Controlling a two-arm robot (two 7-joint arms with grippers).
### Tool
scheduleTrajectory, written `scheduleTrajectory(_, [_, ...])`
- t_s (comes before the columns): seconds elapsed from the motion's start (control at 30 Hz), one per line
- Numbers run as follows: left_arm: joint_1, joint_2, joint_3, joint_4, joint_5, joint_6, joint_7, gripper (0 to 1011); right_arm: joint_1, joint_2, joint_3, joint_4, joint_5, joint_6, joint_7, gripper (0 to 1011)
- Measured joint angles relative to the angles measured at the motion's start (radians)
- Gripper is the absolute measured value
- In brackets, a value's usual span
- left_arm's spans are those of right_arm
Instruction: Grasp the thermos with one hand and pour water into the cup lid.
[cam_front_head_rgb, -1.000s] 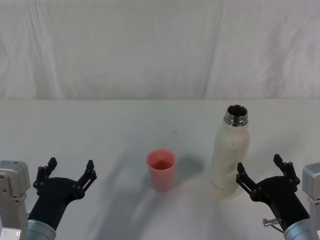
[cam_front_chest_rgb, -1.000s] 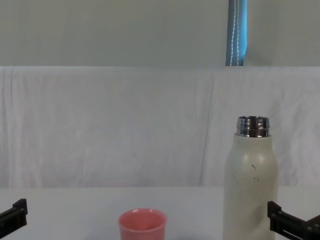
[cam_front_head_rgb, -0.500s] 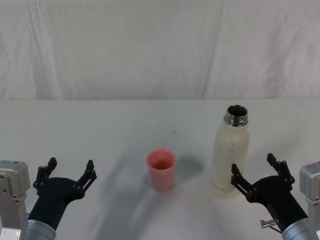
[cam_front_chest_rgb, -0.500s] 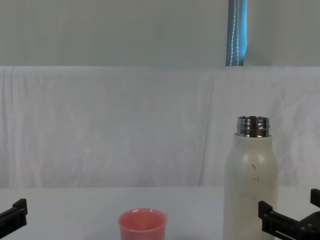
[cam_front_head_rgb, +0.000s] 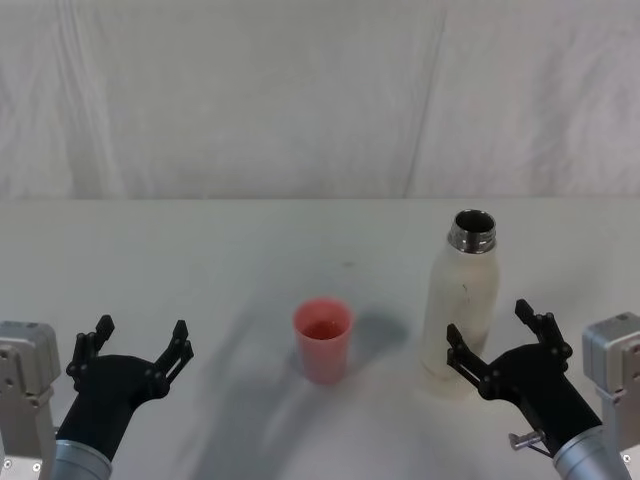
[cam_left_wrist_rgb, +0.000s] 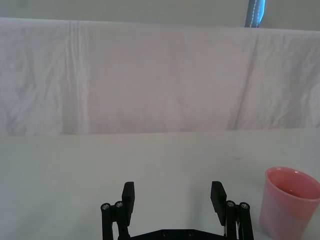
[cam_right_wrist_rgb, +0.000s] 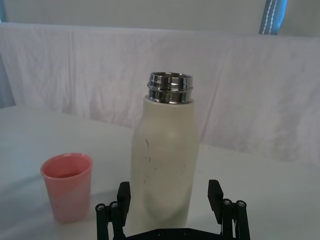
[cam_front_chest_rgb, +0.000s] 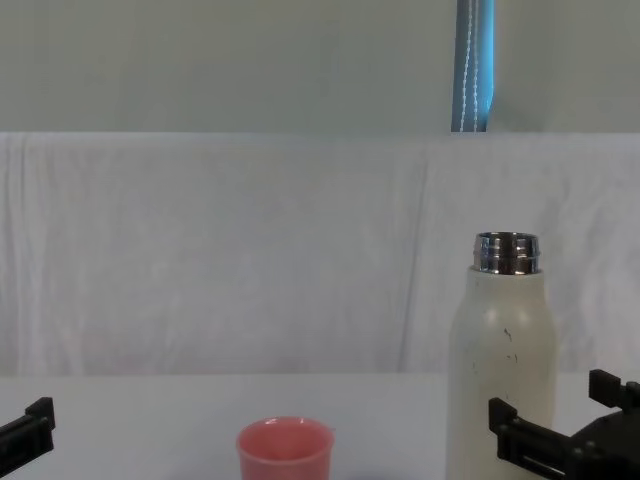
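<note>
The thermos (cam_front_head_rgb: 460, 305) stands upright on the white table (cam_front_head_rgb: 200, 260), its lid off and its steel neck open to the air, cream body marked with a few dark scuffs. To the thermos's left, near but clearly apart from it, sits the cup lid (cam_front_head_rgb: 322, 340), a small pink cup standing mouth up.

Right up against the thermos comes the right gripper (cam_front_head_rgb: 498, 346), at about mid-height on the robot's side. Its two black fingers are spread wide, one fingertip in front of the middle of the bottle, the other out past the thermos's right side. From the right wrist view the thermos (cam_right_wrist_rgb: 165, 160) rises squarely between the parted fingers of the right gripper (cam_right_wrist_rgb: 170, 197), with the cup lid (cam_right_wrist_rgb: 67, 186) off to one side; nothing is clamped yet.

Well away from the thermos, beyond the cup lid on the far left, the left gripper (cam_front_head_rgb: 135, 345) hangs just above the table, fingers spread apart and holding nothing.
</note>
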Motion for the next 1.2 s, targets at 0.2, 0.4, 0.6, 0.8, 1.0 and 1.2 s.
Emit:
scheduleTrajectory(0.2, [0.000,0.000,0.000,0.000,0.000,0.000,0.000,1001,0.024,-0.009,0.000,0.016,-0.002,-0.002,0.007,1001])
scheduleTrajectory(0.4, [0.000,0.000,0.000,0.000,0.000,0.000,0.000,1001,0.037,-0.017,0.000,0.026,-0.002,-0.002,0.009,1001])
scheduleTrajectory(0.6, [0.000,0.000,0.000,0.000,0.000,0.000,0.000,1001,0.042,-0.022,-0.008,0.027,-0.001,-0.001,0.017,1001])
scheduleTrajectory(0.8, [0.000,0.000,0.000,0.000,0.000,0.000,0.000,1001,0.042,-0.023,-0.014,0.027,0.001,0.000,0.021,1001])
scheduleTrajectory(1.0, [0.000,0.000,0.000,0.000,0.000,0.000,0.000,1001,0.048,-0.026,-0.016,0.033,0.002,0.001,0.022,1001])
scheduleTrajectory(1.2, [0.000,0.000,0.000,0.000,0.000,0.000,0.000,1001,0.056,-0.031,-0.014,0.044,0.003,0.005,0.017,1001])
